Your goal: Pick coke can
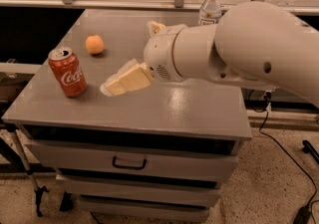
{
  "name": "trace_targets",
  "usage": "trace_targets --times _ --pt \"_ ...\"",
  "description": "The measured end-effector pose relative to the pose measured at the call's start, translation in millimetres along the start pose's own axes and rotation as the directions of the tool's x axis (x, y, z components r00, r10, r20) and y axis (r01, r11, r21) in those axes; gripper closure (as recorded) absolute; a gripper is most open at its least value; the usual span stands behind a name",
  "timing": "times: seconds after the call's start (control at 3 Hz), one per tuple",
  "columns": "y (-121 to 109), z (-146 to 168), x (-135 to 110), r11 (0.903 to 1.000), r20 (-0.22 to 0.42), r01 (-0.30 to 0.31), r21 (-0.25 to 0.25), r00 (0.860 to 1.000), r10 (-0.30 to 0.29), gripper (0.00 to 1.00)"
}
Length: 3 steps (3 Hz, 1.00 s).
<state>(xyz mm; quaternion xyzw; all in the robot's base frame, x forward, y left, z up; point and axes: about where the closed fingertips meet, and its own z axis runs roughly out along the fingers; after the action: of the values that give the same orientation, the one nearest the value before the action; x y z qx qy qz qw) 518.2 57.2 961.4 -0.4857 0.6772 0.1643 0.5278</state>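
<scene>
Camera view: red coke can upright, claw near it.
</scene>
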Motion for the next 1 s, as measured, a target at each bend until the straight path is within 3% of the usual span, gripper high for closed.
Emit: trace_targets --times 0.33,1.0 --pt "12.7 31.2 -6.6 0.9977 0.011 -0.028 -0.062 1.000 0.029 0.00" --pt "42.6 110.4 -21.3 0.9785 0.041 -0.074 -0.193 0.996 0.083 0.00"
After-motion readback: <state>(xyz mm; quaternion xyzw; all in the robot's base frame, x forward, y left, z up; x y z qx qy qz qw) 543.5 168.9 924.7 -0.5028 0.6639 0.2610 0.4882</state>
